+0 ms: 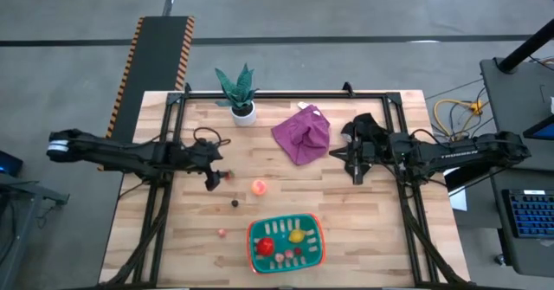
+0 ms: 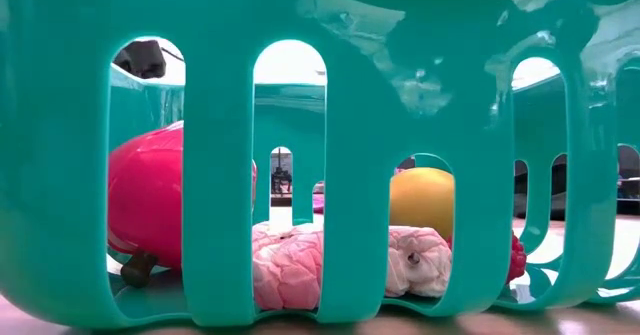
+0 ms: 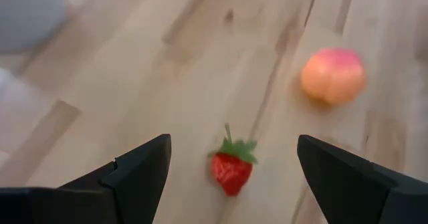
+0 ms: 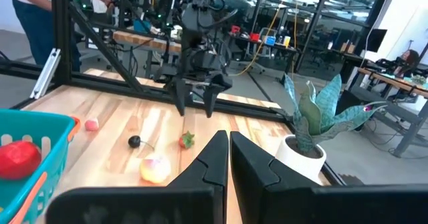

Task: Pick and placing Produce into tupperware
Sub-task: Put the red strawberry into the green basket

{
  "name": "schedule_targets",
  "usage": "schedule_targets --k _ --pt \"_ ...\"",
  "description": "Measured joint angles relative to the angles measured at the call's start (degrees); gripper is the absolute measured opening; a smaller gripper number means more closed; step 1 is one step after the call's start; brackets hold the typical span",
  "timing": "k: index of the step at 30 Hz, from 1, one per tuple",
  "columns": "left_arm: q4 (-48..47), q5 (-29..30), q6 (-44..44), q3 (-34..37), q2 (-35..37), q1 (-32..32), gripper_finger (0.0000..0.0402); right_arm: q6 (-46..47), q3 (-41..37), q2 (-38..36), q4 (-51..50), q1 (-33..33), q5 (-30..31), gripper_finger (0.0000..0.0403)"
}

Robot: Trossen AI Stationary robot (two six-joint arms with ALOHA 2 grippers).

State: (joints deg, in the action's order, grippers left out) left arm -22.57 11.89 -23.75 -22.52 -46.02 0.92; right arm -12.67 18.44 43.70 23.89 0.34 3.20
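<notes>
Red strawberry (image 3: pixel 233 169) on wooden desk (image 3: pixel 167 83), low centre of frame, between wide-open, empty left end effector (image 3: pixel 233 177) fingers; peach (image 3: pixel 332 75) upper right. Right end effector (image 4: pixel 229 158) closed, empty.

The wooden counter (image 1: pixel 363 212) is carrying a teal basket (image 1: pixel 255 238), purple cloth (image 1: pixel 302 133), potted plant (image 1: pixel 240 94), peach (image 1: pixel 259 186), strawberry (image 1: pixel 228 175), cherry (image 1: pixel 234 203) and a tiny pink piece (image 1: pixel 222 233).

Pale planked wooden tabletop (image 1: pixel 346 212), matt; teal slotted plastic basket (image 1: pixel 286 242), glossy; crumpled purple cloth (image 1: pixel 302 134), soft, matt.
</notes>
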Motion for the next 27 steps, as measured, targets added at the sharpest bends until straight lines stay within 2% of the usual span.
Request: schedule_targets --k 10,27 --pt "0.4 -0.2 -1.1 0.0 -11.2 0.4 0.0311 0.0 0.0 0.0 -0.1 0.0 0.0 0.0009" --pt "9.9 -0.6 -1.4 -0.1 -24.6 0.4 0.0309 0.0 0.0 0.0 -1.2 0.0 0.0 0.0009"
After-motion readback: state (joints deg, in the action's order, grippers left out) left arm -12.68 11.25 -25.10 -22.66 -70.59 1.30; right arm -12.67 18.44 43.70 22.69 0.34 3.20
